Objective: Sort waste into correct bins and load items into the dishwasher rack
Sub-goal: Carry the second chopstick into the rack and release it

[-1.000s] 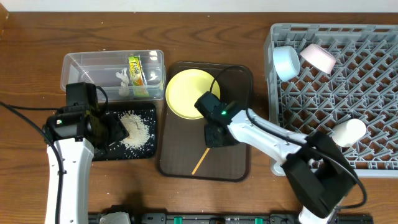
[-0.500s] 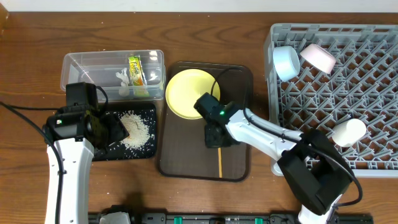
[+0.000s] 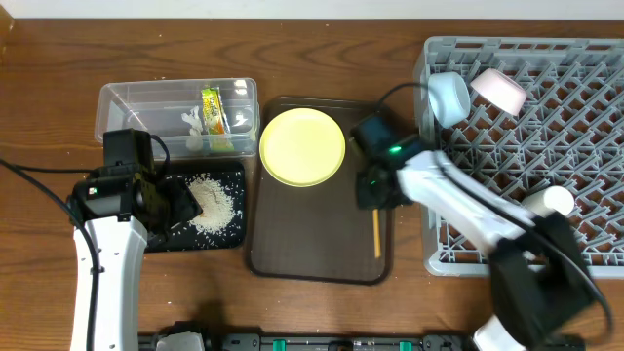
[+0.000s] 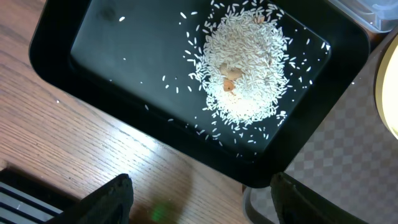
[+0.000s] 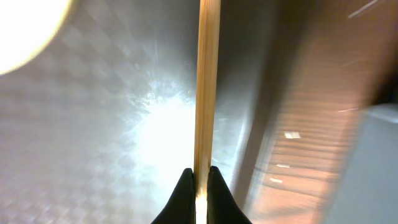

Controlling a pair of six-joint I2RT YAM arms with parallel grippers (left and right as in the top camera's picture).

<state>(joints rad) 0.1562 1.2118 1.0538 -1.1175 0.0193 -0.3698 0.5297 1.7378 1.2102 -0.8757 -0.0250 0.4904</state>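
Right gripper: fingers are seen pressed together on a wooden chopstick, which is pinched partway along. In the right wrist view the stick runs straight away from the fingertips. It cannot be told whether one stick or two lying together are held.

From overhead, the stick is seen over the right-hand strip of the dark brown serving tray, pointing toward the tray's near edge. Whether its near end touches the tray cannot be told. The gripper is placed between the yellow plate and the left wall of the grey dishwasher rack.

The plate lies flat on the far half of the serving tray, apart from the stick.

Rack: a light blue bowl and a pink bowl are tilted among the pegs at the far left corner. A white cup is lodged farther right, partly hidden by the right arm.

Left gripper: fingers are spread wide and nothing is held. It is poised above the near edge of the black tray. A heap of rice grains lies in that tray, well clear of both fingers, with stray grains scattered round it.

Clear tub: set just behind the black tray. A green-and-yellow wrapper and white scraps are contained in it.
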